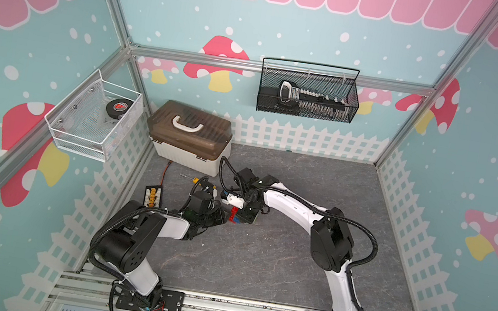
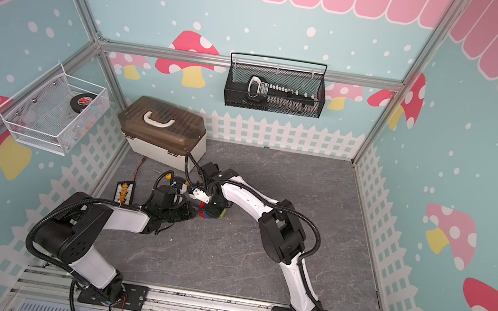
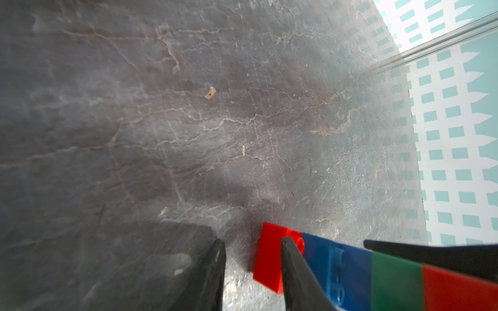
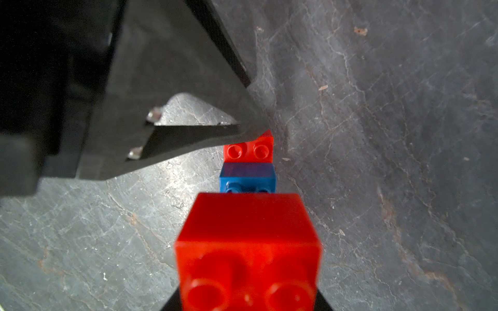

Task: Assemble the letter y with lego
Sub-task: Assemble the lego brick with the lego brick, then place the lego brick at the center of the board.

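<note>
The letter y (image 1: pixel 235 215) (image 2: pixel 203 211) lies low over the grey floor between my two grippers. The right wrist view runs along it: a near red brick (image 4: pixel 248 242), a blue brick (image 4: pixel 247 179) and the far red foot (image 4: pixel 249 152). My right gripper (image 4: pixel 246 301) (image 1: pixel 246 215) is shut on the near red brick. In the left wrist view the row reads red foot (image 3: pixel 269 255), blue (image 3: pixel 336 261), dark green (image 3: pixel 396 282), red (image 3: pixel 458 290). My left gripper (image 3: pixel 252 258) (image 1: pixel 224 218) stands narrowly open and empty. One of its fingers (image 4: pixel 202 134) touches the red foot from outside.
A brown-lidded toolbox (image 1: pixel 189 136) stands at the back left. A black strip with yellow connectors (image 1: pixel 153 195) lies by the left wall. A white wire basket (image 1: pixel 94 118) hangs on the left wall and a black mesh basket (image 1: pixel 308 91) on the back wall.
</note>
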`<act>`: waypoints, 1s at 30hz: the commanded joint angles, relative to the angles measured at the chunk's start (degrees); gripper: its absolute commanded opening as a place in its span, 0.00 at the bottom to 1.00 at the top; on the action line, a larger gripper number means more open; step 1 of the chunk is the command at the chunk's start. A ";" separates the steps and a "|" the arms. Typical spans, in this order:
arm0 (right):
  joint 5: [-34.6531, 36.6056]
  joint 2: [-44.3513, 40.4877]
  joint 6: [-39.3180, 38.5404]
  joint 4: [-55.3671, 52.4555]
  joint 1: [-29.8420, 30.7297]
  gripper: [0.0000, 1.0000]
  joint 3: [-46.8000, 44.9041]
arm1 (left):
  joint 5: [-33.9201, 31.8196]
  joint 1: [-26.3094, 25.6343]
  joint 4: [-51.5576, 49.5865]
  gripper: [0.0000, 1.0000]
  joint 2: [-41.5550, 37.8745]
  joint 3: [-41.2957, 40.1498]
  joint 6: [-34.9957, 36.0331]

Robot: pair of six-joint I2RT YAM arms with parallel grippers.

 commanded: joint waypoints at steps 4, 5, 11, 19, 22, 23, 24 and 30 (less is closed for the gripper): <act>-1.35 0.03 0.20 -0.23 -0.47 0.21 0.43 | -1.11 0.41 -10.77 0.47 -2.96 -1.55 -1.04; -1.72 -0.33 0.34 0.03 -0.68 0.21 0.18 | -1.56 0.61 -11.66 0.49 -4.29 -1.59 -1.06; -3.55 -2.36 0.85 1.83 -1.42 0.21 -1.97 | -4.32 1.80 -18.53 0.54 -12.95 -1.00 0.26; -7.61 -6.15 1.43 3.90 -2.52 0.21 -4.90 | -6.02 2.15 -22.27 0.55 -17.88 -0.92 0.17; -9.70 -8.18 2.08 5.41 -3.18 0.21 -6.79 | -6.04 2.20 -22.61 0.55 -18.51 -0.87 -0.09; -10.33 -8.58 2.12 5.47 -3.32 0.21 -7.25 | -5.95 2.20 -22.84 0.55 -18.53 -0.84 -0.07; -11.36 -9.12 2.09 5.55 -3.45 0.21 -7.79 | -5.85 2.16 -23.09 0.55 -18.66 -0.69 -0.09; -19.86 -12.64 3.46 8.73 -4.63 0.21 -13.22 | -6.37 2.24 -24.77 0.55 -20.45 -0.32 -0.09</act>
